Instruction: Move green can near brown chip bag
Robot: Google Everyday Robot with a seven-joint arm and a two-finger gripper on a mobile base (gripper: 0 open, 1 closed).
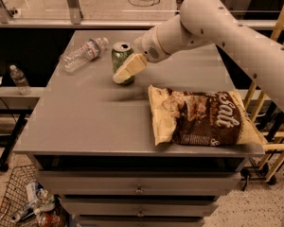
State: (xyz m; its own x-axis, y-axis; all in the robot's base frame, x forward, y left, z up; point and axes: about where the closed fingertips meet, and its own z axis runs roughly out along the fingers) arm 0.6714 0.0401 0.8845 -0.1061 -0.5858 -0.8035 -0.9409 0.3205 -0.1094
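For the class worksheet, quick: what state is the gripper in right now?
Gripper: at the green can, in front of it; open.

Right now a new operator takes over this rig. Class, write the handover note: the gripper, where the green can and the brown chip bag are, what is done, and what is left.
Gripper: low at the green can, overlapping its lower front in the camera view. It is open, with no grasp yet.
Green can: upright, mid-back of the table, beside a lying clear bottle.
Brown chip bag: flat at the front right, with a gap between it and the can.
Done: the gripper is at the can.
Left: secure the can, carry it towards the bag, set it down beside it.
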